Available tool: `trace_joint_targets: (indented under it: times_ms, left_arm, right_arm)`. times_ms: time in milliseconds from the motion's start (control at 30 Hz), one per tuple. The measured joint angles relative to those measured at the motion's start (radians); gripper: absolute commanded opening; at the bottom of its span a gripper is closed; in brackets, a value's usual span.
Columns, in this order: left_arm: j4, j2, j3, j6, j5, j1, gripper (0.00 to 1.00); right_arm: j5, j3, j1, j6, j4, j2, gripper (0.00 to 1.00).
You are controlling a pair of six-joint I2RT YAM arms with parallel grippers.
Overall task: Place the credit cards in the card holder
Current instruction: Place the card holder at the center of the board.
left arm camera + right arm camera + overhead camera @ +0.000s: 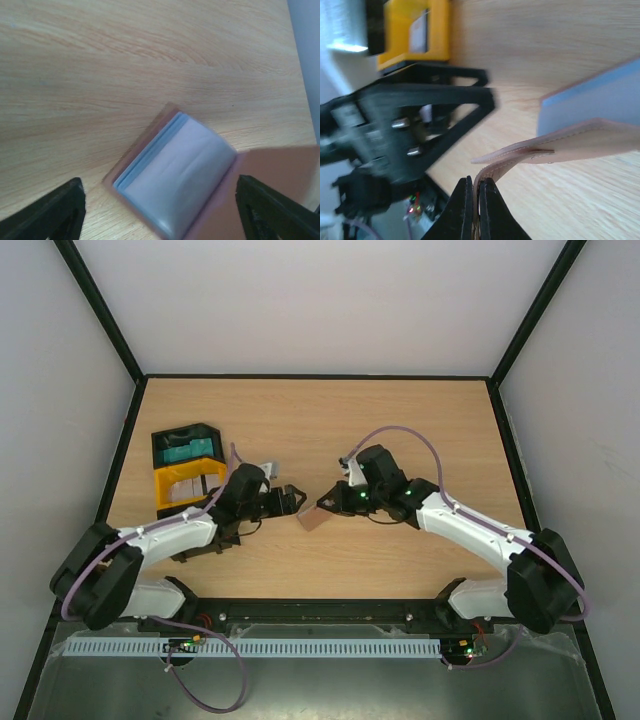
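The brown card holder (315, 516) hangs open above the table between the two grippers. Its pale bluish-grey slotted inside (175, 172) faces the left wrist camera, with thin blue layered edges (147, 152) along one side. Whether those edges are cards or slots I cannot tell. My left gripper (160, 220) is open just short of it, its black fingers (60, 212) wide apart with nothing between them. My right gripper (476, 200) is shut on one brown flap of the card holder (555, 147), lifting it off the wood. Teal credit cards (185, 450) lie in the black tray.
A black tray (158, 443) and a yellow tray (165, 490) stand side by side at the left, close behind the left arm. The yellow tray (437, 35) holds a whitish card (420, 32). The left gripper's black frame (430, 120) looms near the right wrist camera.
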Motion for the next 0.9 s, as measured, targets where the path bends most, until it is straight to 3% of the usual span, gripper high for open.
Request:
trace_joint_targets:
  times_ms: [133, 333, 467, 900]
  left_arm:
    - [0.035, 0.059, -0.006, -0.031, 0.035, 0.000, 0.54]
    - [0.089, 0.138, -0.006, -0.062, 0.087, -0.004, 0.29]
    - [0.127, 0.169, -0.007, -0.074, 0.122, -0.025, 0.28]
    - [0.163, 0.171, -0.014, -0.088, 0.145, -0.090, 0.31]
  right_arm:
    - [-0.133, -0.003, 0.000, -0.065, 0.063, 0.002, 0.02]
    - [-0.187, -0.013, 0.000, -0.135, 0.080, 0.058, 0.02]
    - [-0.143, -0.035, 0.000, -0.163, 0.050, 0.094, 0.02]
    - [0.288, -0.027, 0.000, -0.175, -0.166, 0.091, 0.02]
